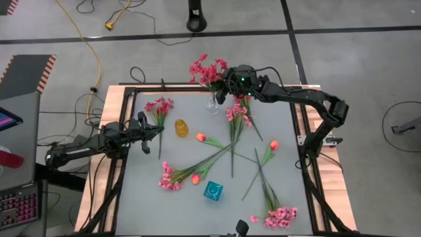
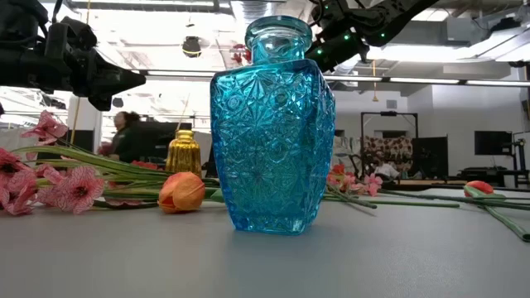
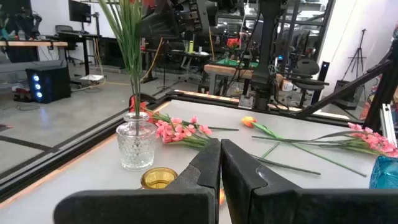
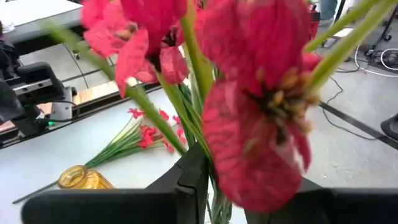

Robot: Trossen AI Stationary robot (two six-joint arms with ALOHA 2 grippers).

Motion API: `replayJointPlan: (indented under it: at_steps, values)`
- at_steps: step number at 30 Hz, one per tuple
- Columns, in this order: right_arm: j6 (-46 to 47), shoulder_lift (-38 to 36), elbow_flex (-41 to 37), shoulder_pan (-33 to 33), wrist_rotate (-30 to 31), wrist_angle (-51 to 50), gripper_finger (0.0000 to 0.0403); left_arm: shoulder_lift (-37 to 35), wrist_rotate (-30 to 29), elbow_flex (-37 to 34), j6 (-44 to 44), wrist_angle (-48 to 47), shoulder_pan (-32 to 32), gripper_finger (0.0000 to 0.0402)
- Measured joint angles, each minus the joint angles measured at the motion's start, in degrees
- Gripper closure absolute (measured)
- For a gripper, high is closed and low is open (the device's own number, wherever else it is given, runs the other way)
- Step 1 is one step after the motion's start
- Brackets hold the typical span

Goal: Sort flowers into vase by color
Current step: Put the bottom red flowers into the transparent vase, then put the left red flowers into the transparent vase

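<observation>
A clear glass vase (image 1: 212,105) stands near the table's far edge with dark-red flowers (image 1: 207,70) in it. My right gripper (image 1: 223,92) is at their stems just above the vase, opening around them. Another dark-red spray (image 1: 159,107) lies flat at the left. My left gripper (image 1: 146,127) hovers beside its stem, shut and holding nothing. Pink sprays (image 1: 238,113), (image 1: 170,176), (image 1: 280,215) and orange tulips (image 1: 200,137), (image 1: 273,145), (image 1: 195,179) lie on the table. An amber vase (image 1: 181,127) and a blue vase (image 1: 212,191) stand empty. My right gripper is letting go of the dark-red flowers' green stems (image 4: 205,155), above the clear vase's mouth, coming level from the table's right side. The stems pass between the two fingers (image 4: 193,177); blossoms hide the other finger. The stems stand upright with their lower ends in the vase (image 3: 135,144).
Stems of the pink sprays and tulips cross each other in the table's middle (image 1: 231,150). The table has a raised black frame (image 1: 125,99). A person shows in the room behind (image 2: 126,132). A keyboard and desk stand left of the table (image 1: 20,204).
</observation>
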Motion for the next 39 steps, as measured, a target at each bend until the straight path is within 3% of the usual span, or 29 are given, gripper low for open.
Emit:
replayJointPlan:
  at_steps: [11, 19, 26, 39]
  values:
    - [-0.04, -0.04, 0.09, -1.45, -0.01, -7.92, 0.0300, 0.01, -5.11, 0.00, -0.56, 1.01, 0.00, 0.0397]
    - [-0.21, -0.04, 0.16, -2.09, -0.04, -8.95, 0.0300, 0.00, -7.09, 0.00, -1.62, 1.36, 0.01, 0.0343]
    - [-0.82, -0.07, 4.17, -3.39, -0.03, -19.40, 0.0300, 0.00, -7.18, 0.01, -1.69, 1.36, 0.02, 0.0312]
    - [-4.76, -0.07, 12.60, -3.35, -0.23, -39.47, 0.0300, 0.02, -7.16, 0.00, -1.70, 1.92, 0.02, 0.0310]
